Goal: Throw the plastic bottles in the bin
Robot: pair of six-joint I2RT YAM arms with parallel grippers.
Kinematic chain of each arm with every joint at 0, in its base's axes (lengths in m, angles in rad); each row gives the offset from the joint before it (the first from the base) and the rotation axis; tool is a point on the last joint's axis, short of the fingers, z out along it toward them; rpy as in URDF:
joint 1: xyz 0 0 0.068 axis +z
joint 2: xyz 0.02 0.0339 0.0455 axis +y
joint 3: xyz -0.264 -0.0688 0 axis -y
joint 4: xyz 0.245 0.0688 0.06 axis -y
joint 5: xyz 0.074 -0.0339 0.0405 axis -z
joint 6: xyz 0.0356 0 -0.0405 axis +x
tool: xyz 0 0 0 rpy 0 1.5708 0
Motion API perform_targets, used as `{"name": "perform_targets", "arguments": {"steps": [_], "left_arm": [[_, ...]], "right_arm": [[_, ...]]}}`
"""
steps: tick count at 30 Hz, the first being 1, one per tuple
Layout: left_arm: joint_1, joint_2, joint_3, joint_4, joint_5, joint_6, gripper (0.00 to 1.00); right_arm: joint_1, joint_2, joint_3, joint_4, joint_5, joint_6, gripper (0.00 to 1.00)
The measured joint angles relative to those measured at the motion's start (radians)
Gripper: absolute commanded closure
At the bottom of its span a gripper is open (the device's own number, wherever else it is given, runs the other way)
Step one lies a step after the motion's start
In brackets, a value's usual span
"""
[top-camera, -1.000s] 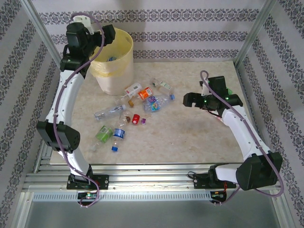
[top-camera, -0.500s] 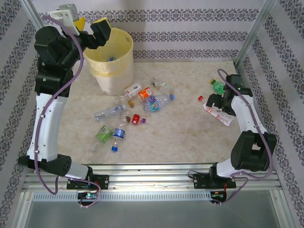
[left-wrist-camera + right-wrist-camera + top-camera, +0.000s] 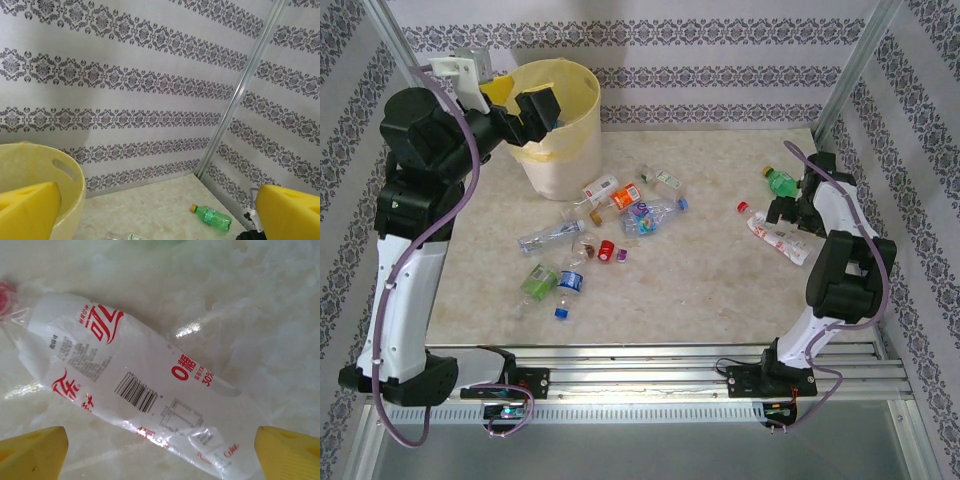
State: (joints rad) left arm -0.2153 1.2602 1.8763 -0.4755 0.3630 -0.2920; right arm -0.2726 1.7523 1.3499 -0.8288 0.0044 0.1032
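Right gripper (image 3: 160, 454) hangs spread wide and empty over a flattened white-labelled bottle (image 3: 140, 385) near the right edge of the table (image 3: 720, 285). Left gripper (image 3: 159, 212), equally wide and empty, is raised beside the bin (image 3: 560, 150) at the far-left corner. Most plastic bottles (image 3: 610, 215) lie heaped left of centre. The flattened one looks light, thin-walled and crinkly, its film label slick. A pinch across the labelled middle seems safest, not the red cap (image 3: 742, 208).
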Motion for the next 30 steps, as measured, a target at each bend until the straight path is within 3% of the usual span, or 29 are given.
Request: {"name": "perform_targets", "arguments": {"steps": [23,30], "left_arm": [[0.000,-0.024,-0.022,-0.035,-0.008,0.003,0.00],[-0.001,-0.020,-0.027,-0.034,-0.008,0.002,0.00]], "right_arm": [[-0.045,0.188,0.105,-0.032,-0.157,-0.137,0.12],[0.004,0.185,0.053,-0.032,-0.176,-0.137,0.23]]}}
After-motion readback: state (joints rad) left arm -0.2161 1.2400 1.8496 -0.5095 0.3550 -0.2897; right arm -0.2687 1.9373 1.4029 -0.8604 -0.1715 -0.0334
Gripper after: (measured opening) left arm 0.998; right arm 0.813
